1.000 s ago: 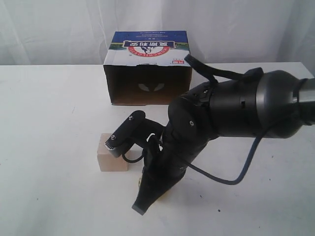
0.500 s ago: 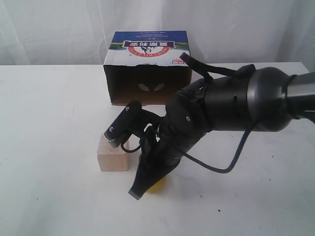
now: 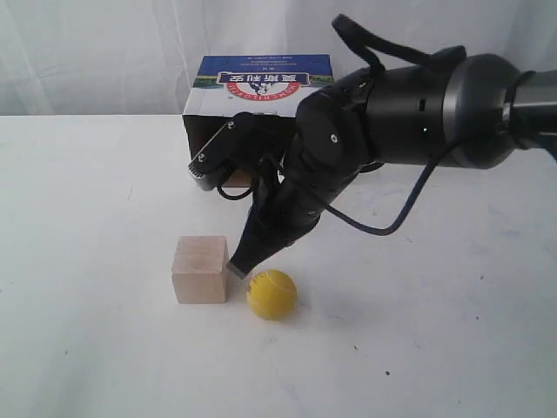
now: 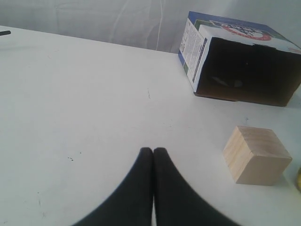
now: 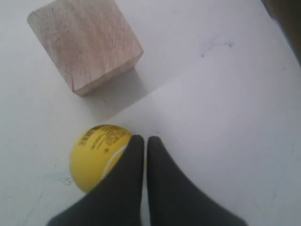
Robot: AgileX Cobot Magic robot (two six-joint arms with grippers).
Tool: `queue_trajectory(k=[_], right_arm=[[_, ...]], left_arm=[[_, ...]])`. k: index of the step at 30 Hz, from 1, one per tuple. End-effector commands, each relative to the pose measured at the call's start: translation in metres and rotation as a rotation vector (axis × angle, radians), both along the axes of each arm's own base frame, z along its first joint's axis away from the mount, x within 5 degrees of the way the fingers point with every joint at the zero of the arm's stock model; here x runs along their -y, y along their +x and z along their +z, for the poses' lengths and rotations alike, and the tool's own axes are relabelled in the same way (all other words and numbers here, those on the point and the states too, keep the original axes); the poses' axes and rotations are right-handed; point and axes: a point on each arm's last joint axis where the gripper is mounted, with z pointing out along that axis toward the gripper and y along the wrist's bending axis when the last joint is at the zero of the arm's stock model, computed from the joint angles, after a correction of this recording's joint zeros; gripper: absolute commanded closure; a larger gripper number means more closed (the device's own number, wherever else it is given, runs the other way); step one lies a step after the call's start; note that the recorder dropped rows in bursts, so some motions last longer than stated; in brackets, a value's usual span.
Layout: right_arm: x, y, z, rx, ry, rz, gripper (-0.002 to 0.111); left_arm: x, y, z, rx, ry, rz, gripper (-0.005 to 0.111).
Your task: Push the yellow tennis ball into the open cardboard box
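**Ball on the desk beside the cube, both end effectors pressed shut**

Exterior view: the yellow tennis ball (image 3: 271, 294) lies on the white desk (image 3: 87, 218), on the near side, well apart from the open cardboard box (image 3: 261, 71). The box stands at the far side with its dark opening facing the near edge, and the arm partly hides it. A pale wooden cube (image 3: 200, 269) sits just left of the ball, with a narrow gap between them. The right end effector (image 3: 237, 268) slants down from the right arm. Its tip is low over the gap between the cube and the ball, and whether it touches either one cannot be told.

Left wrist view: the left end effector (image 4: 153, 153) has its two dark fingers pressed together and holds nothing. It hangs over bare desk (image 4: 70, 94). The box (image 4: 240, 66) lies ahead with its dark inside showing, and the cube (image 4: 256, 154) is nearer.

Right wrist view: the right end effector (image 5: 141, 140) is also narrow, its fingers side by side and gripping nothing. The ball (image 5: 96, 153), with dark print on it, lies right against one finger's side. The cube (image 5: 84, 42) is close beyond the ball.
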Motion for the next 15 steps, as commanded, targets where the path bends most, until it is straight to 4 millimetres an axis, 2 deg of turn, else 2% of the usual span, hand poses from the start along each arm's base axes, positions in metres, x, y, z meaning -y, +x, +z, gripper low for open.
queue_trajectory(k=[1,6,10,15], right_arm=[[0.009,-0.006,0.015,-0.042,-0.022,-0.035,0.105],[0.005,-0.017,0.012,-0.131,-0.020,-0.011,0.105],[0.004,-0.016,0.009,-0.111,-0.008,-0.010,0.105],[-0.001,-0.009,-0.014,-0.132,-0.049,0.008,0.105]], left_arm=[[0.000,0.000,-0.001,0.001,-0.007,-0.005,0.107],[0.000,0.000,-0.001,0.001,-0.007,-0.005,0.107],[0.000,0.000,-0.001,0.001,-0.007,-0.005,0.107],[0.000,0.000,-0.001,0.001,-0.007,-0.005,0.107]])
